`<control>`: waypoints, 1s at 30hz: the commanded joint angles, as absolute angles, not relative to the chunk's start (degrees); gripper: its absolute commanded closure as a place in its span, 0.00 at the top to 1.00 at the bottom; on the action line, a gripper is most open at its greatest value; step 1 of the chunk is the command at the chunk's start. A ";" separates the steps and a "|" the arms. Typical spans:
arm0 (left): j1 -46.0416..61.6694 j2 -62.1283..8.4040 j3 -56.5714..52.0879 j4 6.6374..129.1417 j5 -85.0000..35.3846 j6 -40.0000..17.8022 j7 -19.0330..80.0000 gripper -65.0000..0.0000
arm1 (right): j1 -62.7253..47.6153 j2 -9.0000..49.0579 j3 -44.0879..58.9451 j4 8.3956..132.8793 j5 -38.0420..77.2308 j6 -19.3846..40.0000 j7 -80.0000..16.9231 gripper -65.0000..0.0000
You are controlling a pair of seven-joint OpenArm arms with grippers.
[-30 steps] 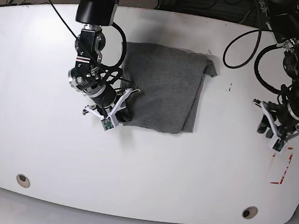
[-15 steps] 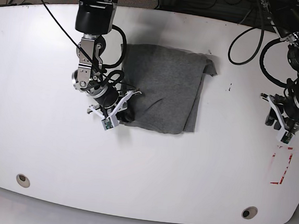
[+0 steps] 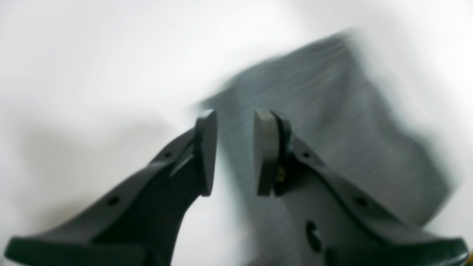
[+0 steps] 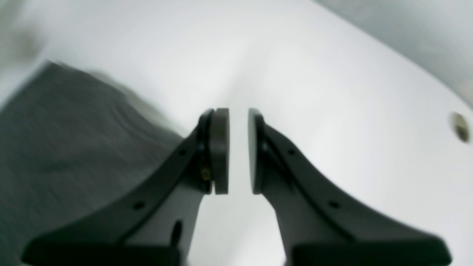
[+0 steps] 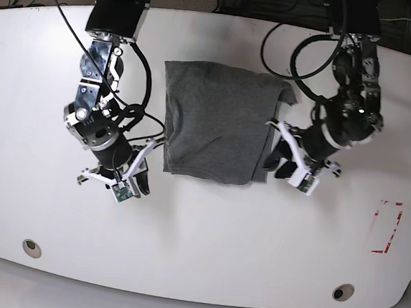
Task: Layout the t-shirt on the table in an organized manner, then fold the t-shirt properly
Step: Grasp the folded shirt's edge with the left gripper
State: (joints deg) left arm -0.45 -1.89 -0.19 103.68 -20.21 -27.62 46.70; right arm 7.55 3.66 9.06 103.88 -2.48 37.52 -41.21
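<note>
Bright, even light from above falls on the glossy white worktop (image 5: 204, 247), which shows soft glare near its front edge in the base view. That view is sharp, with faint shadows under both arms and bowed worktop edges. Both wrist views are smeared: in the left one the shirt (image 3: 332, 122) streaks diagonally; in the right one the shirt (image 4: 63, 140) and a grommet hole (image 4: 460, 127) are soft, and the white surface washes out.

The t-shirt (image 5: 215, 126) is dark heather grey, faintly flecked and without print. The table (image 5: 198, 233) under it is glossy white, with red tape marks (image 5: 388, 228) near one side. Both grippers have black fingers (image 3: 205, 151) with dull grey pads (image 4: 221, 147).
</note>
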 commanded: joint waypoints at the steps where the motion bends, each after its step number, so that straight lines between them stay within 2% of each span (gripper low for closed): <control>1: -1.19 0.13 3.65 103.60 -20.09 -24.04 41.10 0.24 | 7.16 4.88 9.54 108.44 -1.63 37.49 -40.92 0.12; 6: -0.31 7.08 11.91 100.00 -10.24 -16.04 32.57 0.24 | 4.62 5.32 15.69 113.45 -1.63 37.93 -42.42 0.12; 12: 1.10 9.00 17.45 92.35 0.31 -15.60 25.10 0.24 | 2.86 5.76 22.11 114.33 -1.63 39.52 -42.42 0.12; 20: 0.75 9.00 23.60 79.25 -2.42 -10.51 17.10 0.23 | 1.10 5.58 29.76 114.24 -1.63 40.00 -42.42 0.12; 26: 0.75 8.84 23.34 72.13 -8.04 -10.59 15.08 0.23 | 0.40 5.41 32.04 114.24 -1.63 40.00 -42.42 0.12; 30: 1.10 3.91 23.08 70.20 -11.65 -11.12 14.90 0.23 | 0.40 5.32 33.10 114.24 -1.63 40.00 -42.42 0.12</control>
